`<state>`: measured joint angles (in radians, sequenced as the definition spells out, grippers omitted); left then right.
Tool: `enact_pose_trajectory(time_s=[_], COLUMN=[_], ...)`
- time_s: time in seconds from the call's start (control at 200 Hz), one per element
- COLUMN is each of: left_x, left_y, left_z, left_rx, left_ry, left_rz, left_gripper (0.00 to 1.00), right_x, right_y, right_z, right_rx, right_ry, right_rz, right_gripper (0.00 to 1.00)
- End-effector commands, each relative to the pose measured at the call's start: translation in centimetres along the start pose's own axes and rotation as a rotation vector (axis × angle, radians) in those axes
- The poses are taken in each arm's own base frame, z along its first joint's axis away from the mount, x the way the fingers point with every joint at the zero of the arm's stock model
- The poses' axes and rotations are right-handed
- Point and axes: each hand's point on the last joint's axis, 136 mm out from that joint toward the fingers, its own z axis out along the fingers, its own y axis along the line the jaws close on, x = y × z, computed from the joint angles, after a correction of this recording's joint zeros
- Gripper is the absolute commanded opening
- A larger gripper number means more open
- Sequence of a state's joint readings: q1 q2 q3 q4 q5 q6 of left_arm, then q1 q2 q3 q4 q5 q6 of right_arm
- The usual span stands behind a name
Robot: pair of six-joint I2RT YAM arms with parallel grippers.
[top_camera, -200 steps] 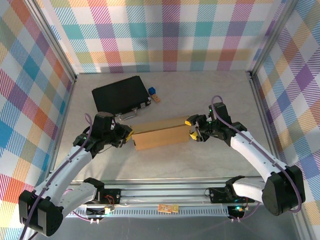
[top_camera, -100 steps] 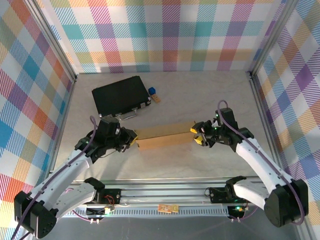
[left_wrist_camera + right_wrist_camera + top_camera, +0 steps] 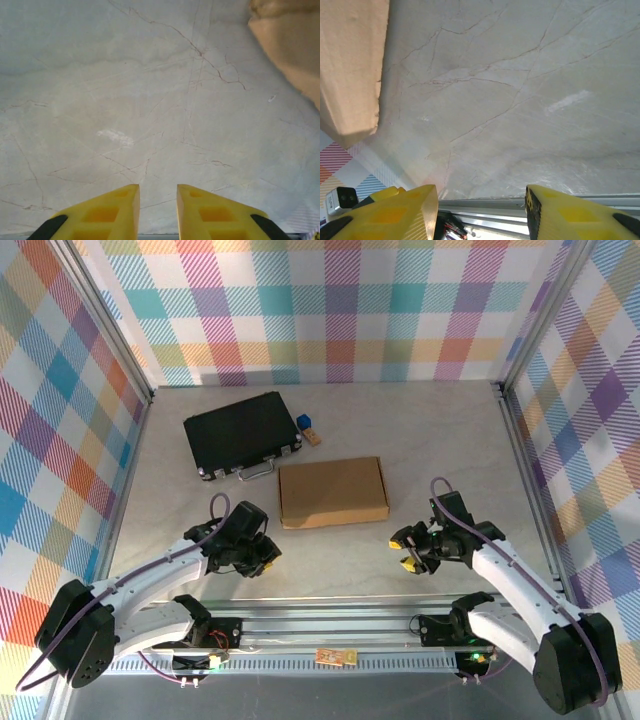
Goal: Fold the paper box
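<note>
Having released the paper box point(image 3: 333, 492), left pincer point(image 3: 265, 558) and right pincer point(image 3: 403, 551) hang open, withdrawn.

We see the left arm point(image 3: 150, 575) and right arm point(image 3: 520, 570) clad in white shells with black joints, each trailing a thin purple cable point(image 3: 433, 483). Their black bases point(image 3: 190, 618) sit on the aluminium rail point(image 3: 330, 625). The left gripper point(image 3: 157, 187) and right gripper point(image 3: 481, 189) carry yellow wedge-shaped fingers point(image 3: 107, 212).
</note>
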<state>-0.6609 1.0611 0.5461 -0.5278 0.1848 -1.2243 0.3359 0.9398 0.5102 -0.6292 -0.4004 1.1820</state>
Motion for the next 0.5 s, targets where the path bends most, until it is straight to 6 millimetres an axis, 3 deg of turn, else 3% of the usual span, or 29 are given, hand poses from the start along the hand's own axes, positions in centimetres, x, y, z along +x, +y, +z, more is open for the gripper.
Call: enact_pose_trajectory(time_s=[0.0, 0.1, 0.135, 0.155, 0.165, 0.18, 0.195, 0.37, 0.44, 0.495], left_x=[-0.9, -2.6, -3.3, -3.8, -4.0, -4.3, -4.7, -9.7, -12.1, -13.8], left_y=[-1.9, -3.5, -3.9, -4.2, -4.3, -4.6, -4.9, -5.6, -3.2, 0.6], left_z=[-1.9, -4.8, -6.0, -6.7, -6.9, -7.5, -8.0, -15.8, -19.1, -21.6], left_rx=[0.014, -0.008, -0.012, -0.008, -0.007, 0.001, 0.012, 0.031, -0.1, -0.265], left_ry=[-0.059, -0.154, -0.191, -0.213, -0.221, -0.239, -0.256, -0.572, -0.77, -0.949], left_rz=[0.047, 0.114, 0.136, 0.148, 0.154, 0.164, 0.172, 0.247, 0.214, 0.108], left_gripper=[0.3, 0.47, 0.55, 0.61, 0.71, 0.93, 1.0, 1.0, 1.0, 1.0], right_x=[-0.8, -2.1, -2.8, -3.3, -3.5, -3.9, -4.2, -7.4, -9.7, -11.2], right_y=[1.2, 2.4, 2.6, 2.7, 2.9, 3.0, 3.3, 6.1, 4.5, 4.7], right_z=[-1.2, -3.8, -5.0, -5.8, -6.2, -6.8, -7.4, -16.3, -19.5, -20.2], right_rx=[0.003, 0.025, 0.05, 0.064, 0.068, 0.077, 0.084, 0.151, 0.248, 0.271], right_ry=[-0.048, -0.141, -0.19, -0.219, -0.235, -0.257, -0.279, -0.678, -0.907, -1.051], right_rz=[-0.061, -0.155, -0.186, -0.202, -0.209, -0.228, -0.246, -0.481, -0.45, -0.588], right_gripper=[0.52, 0.66, 0.77, 0.97, 1.0, 0.99, 0.99, 0.99, 0.99, 0.99])
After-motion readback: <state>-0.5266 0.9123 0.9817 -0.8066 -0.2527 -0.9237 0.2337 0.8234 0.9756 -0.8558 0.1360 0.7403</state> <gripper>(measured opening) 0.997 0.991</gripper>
